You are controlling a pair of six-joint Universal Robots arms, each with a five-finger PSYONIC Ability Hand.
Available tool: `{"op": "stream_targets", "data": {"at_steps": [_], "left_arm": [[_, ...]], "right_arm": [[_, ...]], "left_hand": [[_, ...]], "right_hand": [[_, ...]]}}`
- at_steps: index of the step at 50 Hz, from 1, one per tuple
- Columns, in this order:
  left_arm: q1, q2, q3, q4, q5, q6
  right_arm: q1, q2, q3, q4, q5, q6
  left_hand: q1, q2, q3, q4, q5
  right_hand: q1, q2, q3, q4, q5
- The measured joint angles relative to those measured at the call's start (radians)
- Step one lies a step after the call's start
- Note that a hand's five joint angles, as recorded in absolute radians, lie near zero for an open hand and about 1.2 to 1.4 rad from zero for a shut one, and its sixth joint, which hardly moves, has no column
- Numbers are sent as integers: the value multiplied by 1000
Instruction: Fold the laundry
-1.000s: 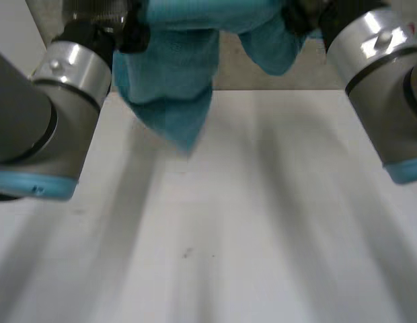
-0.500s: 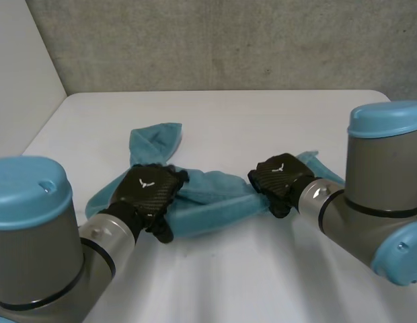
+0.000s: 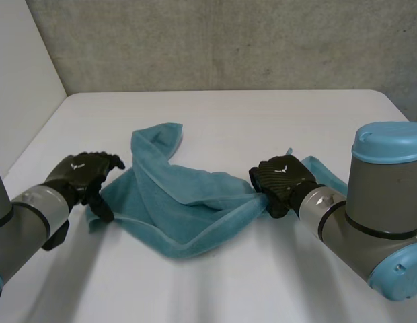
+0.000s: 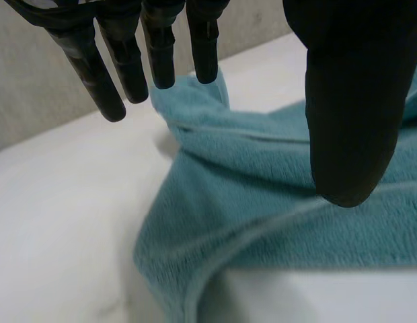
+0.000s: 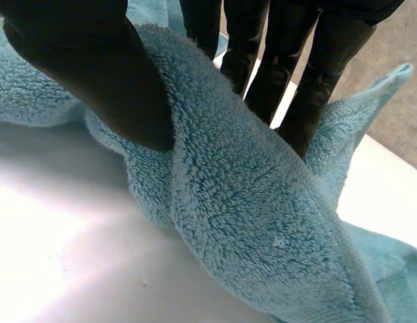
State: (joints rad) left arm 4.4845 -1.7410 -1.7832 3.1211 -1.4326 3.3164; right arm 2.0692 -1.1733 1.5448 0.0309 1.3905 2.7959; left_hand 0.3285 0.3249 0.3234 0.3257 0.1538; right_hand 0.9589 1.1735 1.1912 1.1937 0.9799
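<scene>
A teal towel point(image 3: 185, 202) lies rumpled across the middle of the white table point(image 3: 215, 114). My left hand point(image 3: 84, 173) hovers at the towel's left edge, open, its fingers point(image 4: 114, 74) straight and apart from the thumb point(image 4: 350, 101), with nothing between them; the towel point(image 4: 262, 195) lies below it. My right hand point(image 3: 281, 180) is shut on the towel's right side. In the right wrist view a thick fold of the towel point(image 5: 229, 195) is pinched between the thumb point(image 5: 94, 74) and the fingers point(image 5: 289, 67).
A grey wall point(image 3: 229, 40) stands behind the table's far edge, and a white panel point(image 3: 20, 101) borders the left. Bare tabletop stretches in front of the towel and behind it.
Both arms came down from high up and laid the towel on the table. The left hand let go of the towel and drew back to the left. The right hand kept its grip.
</scene>
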Motion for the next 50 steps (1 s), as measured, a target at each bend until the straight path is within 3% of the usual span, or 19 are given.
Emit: {"op": "stream_targets", "data": {"at_steps": [16, 22, 25, 27, 30, 31, 32, 33, 37, 50], "left_arm": [[11, -193, 4, 108, -11, 19], [9, -229, 20, 118, -12, 50], [9, -232, 23, 121, -11, 78], [8, -230, 25, 121, -12, 97], [8, -222, 28, 120, -12, 114], [7, -216, 29, 120, -12, 117], [7, -216, 29, 120, -12, 117], [6, -196, 30, 119, -12, 121], [5, -141, 32, 119, -11, 118], [13, 43, 33, 108, -10, 93]], "right_arm": [[-5, 13, 15, -10, -1, 35], [-20, 11, 15, -9, -1, 34], [-29, 9, 14, -8, -2, 34], [-33, 8, 11, -5, -4, 34], [-36, 7, 2, 7, -8, 32], [-36, 7, 0, 14, -9, 31], [-36, 7, 0, 14, -9, 31], [-39, 4, -10, 44, -16, 27], [-64, -18, -32, 101, -26, 26], [-311, -201, -37, 178, -82, 27]], "left_hand": [[119, 118, 122, 120, 120], [429, 408, 408, 407, 398], [737, 707, 706, 706, 697], [806, 839, 833, 836, 806], [806, 866, 859, 863, 807], [806, 868, 860, 864, 807], [806, 868, 860, 864, 807], [806, 868, 860, 864, 807], [806, 869, 861, 864, 807], [806, 870, 862, 865, 807]], "right_hand": [[0, 0, 0, 0, 3], [0, 0, 0, 0, 4], [0, 0, 0, 0, 3], [-3, -7, -4, -4, -1], [-69, -114, -124, -125, -92], [-203, -295, -298, -298, -248], [-203, -295, -298, -298, -248], [-357, -477, -491, -493, -445], [-491, -637, -657, -660, -622], [-518, -673, -692, -694, -648]]}}
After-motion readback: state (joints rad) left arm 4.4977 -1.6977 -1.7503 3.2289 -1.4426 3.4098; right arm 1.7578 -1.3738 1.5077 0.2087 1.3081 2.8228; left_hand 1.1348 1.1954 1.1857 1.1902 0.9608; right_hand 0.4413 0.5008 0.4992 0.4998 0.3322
